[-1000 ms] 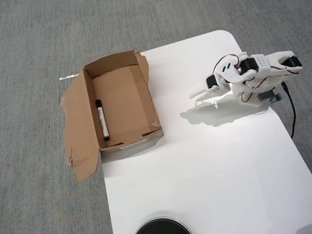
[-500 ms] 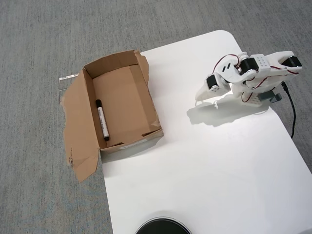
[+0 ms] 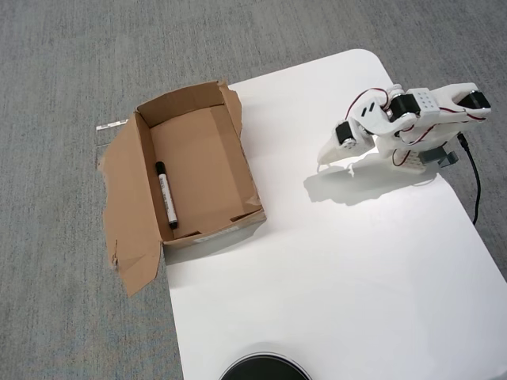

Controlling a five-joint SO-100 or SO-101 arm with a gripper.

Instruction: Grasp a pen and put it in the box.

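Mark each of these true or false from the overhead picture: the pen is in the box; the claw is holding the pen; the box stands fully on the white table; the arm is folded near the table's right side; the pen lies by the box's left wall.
1. The pen is in the box. True.
2. The claw is holding the pen. False: it holds nothing, and is far to the right of the box.
3. The box stands fully on the white table. False: it sits at the table's left edge, its big flap out over the grey carpet.
4. The arm is folded near the table's right side. True.
5. The pen lies by the box's left wall. True.
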